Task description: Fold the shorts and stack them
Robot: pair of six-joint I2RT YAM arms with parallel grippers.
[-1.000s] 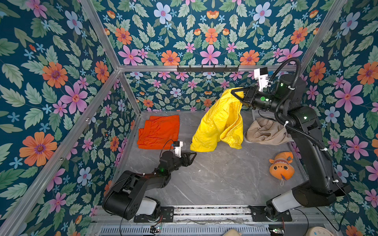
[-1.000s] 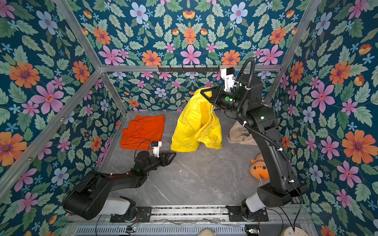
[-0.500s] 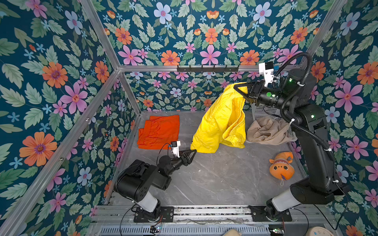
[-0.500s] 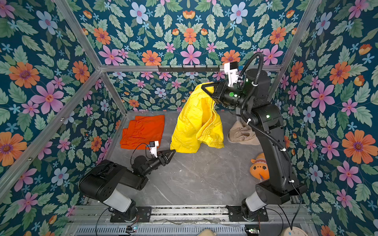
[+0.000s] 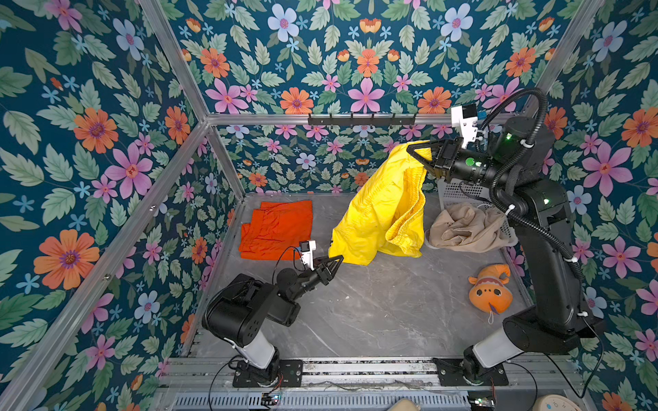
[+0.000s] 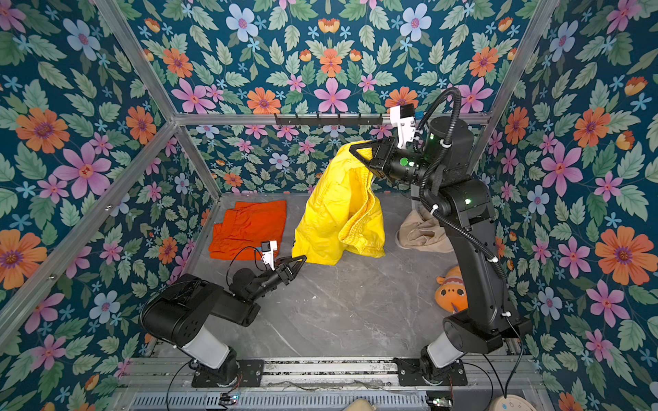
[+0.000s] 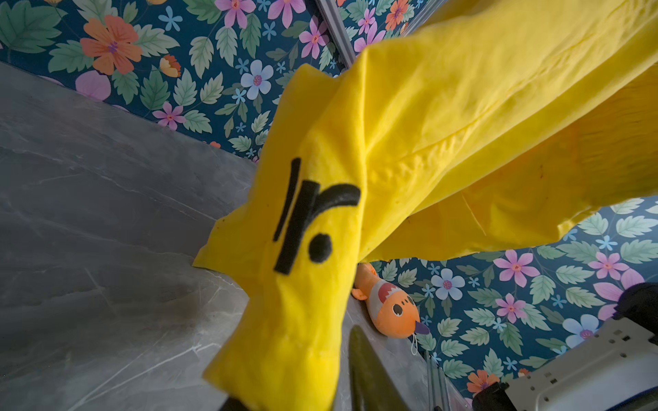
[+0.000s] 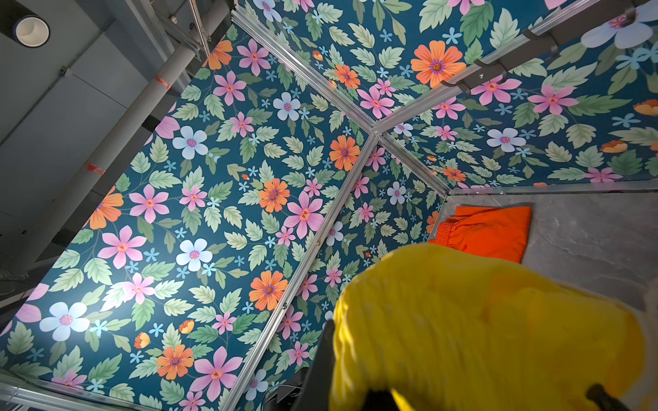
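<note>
The yellow shorts (image 5: 377, 213) (image 6: 334, 213) hang by their elastic waist from my right gripper (image 5: 409, 151), which is shut on them high near the back wall. Their lower leg corner hangs above the table. My left gripper (image 5: 340, 258) (image 6: 303, 257) sits low at that corner, its jaws closing on the yellow hem (image 7: 285, 356); a black logo shows on that leg. The orange shorts (image 5: 277, 229) (image 8: 487, 231) lie folded flat at the back left. At the back right the beige shorts (image 5: 463, 229) lie crumpled in a heap.
An orange plush fish (image 5: 489, 290) (image 7: 391, 309) lies on the table at the right, beside the right arm's base. A white perforated basket (image 5: 459, 194) stands behind the beige heap. A black hook rail (image 5: 359, 119) runs along the back wall. Floral walls close three sides.
My left gripper has edged up to the yellow shorts' lower corner and its jaws have narrowed onto the hem. The right gripper has lifted the waist slightly higher.
</note>
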